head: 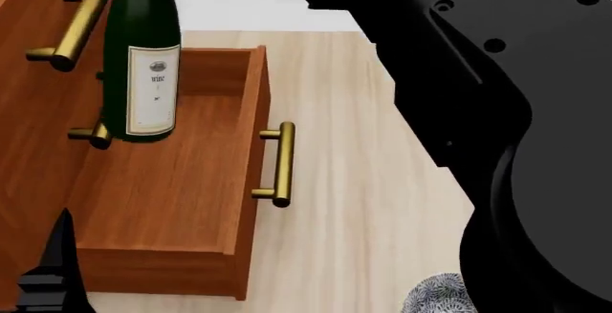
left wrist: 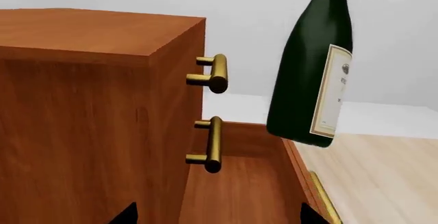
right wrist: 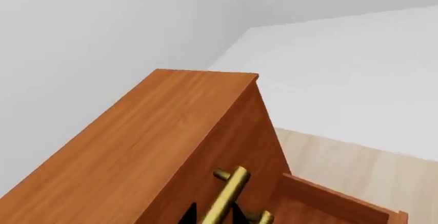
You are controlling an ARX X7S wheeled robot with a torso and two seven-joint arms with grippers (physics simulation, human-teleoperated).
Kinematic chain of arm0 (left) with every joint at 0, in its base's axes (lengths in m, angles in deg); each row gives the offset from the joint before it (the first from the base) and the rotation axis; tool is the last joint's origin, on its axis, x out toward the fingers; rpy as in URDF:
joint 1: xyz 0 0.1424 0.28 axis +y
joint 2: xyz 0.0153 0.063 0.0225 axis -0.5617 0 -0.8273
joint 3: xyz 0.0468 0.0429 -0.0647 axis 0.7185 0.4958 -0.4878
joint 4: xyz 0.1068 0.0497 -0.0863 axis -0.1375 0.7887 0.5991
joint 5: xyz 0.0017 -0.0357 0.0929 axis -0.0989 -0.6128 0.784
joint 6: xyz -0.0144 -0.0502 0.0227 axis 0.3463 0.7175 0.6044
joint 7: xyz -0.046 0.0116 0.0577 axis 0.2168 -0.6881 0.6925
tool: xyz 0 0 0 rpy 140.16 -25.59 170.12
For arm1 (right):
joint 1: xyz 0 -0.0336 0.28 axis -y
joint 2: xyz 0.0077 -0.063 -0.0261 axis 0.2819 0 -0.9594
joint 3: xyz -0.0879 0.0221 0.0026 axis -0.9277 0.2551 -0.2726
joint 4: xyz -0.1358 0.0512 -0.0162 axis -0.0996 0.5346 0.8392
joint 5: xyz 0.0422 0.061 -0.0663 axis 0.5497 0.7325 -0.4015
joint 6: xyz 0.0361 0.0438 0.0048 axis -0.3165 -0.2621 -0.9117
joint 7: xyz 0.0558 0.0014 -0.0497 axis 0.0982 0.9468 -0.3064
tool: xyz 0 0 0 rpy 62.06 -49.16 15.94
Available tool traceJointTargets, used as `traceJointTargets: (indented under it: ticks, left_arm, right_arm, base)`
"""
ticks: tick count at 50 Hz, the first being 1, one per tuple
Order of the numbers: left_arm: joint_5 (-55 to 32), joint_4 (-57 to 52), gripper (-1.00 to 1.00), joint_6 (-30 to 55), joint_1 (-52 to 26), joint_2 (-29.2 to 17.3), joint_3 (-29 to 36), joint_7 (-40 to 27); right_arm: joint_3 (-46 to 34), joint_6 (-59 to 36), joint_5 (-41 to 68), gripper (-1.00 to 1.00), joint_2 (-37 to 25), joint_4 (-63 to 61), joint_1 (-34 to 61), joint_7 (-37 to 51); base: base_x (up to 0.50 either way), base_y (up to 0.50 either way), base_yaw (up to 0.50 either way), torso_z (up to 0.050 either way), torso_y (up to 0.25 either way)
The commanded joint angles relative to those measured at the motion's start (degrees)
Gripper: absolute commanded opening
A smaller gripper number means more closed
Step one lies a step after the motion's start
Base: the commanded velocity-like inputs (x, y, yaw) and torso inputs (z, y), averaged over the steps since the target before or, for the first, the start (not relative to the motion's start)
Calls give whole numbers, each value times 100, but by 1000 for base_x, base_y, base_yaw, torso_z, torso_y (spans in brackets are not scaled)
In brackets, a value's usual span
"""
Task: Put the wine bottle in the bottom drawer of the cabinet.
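You have the wine bottle [head: 142, 55] upright and suspended above the pulled-out bottom drawer [head: 172, 177] of the cabinet [left wrist: 89, 111], clear of the drawer floor, while neither tool's jaw setting can be told from these views.

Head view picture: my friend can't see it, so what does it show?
A dark green wine bottle with a white label hangs upright over the pulled-out bottom drawer of a reddish-brown cabinet. The drawer has nothing lying in it, and its brass handle faces the pale wood floor. A big black robot arm fills the right side.
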Motion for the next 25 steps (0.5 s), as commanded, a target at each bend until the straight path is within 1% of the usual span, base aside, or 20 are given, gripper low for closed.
traceJointTargets:
  ticks: [1, 25]
  left_arm:
    - [-1, -7, 100, 6, -9, 5, 12, 3]
    - [52, 7, 100, -25, 34, 14, 41, 29]
  right_arm:
    - [182, 22, -25, -100, 0, -8, 28, -73]
    - [216, -56, -15, -100, 0, -296, -2, -61]
  base:
    - [0, 0, 0, 0, -250]
    - [0, 0, 0, 0, -250]
